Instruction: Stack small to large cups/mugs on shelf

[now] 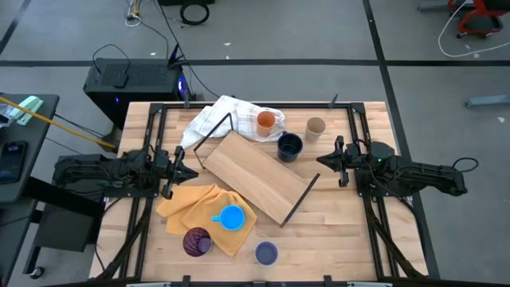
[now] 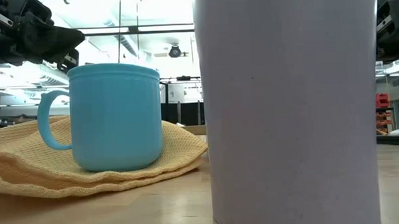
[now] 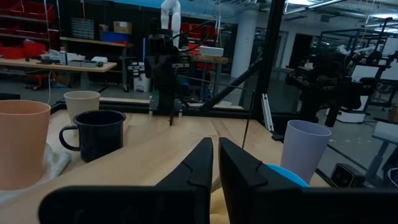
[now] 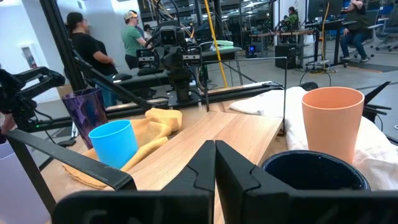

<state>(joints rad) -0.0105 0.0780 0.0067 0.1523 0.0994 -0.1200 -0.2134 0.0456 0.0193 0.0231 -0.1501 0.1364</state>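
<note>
Both jaws nearly shut, empty; the navy mug just beyond the right gripper could get knocked.

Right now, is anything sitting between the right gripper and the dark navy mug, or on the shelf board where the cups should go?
Nothing visible blocks it. The right gripper, shut, faces the dark navy mug across bare table, with the tan cup off to the side. The shelf board's top is bare.

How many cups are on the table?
6: orange cup on the white cloth, tan cup, navy mug, blue mug and purple cup on the yellow cloth, lavender cup.
</note>
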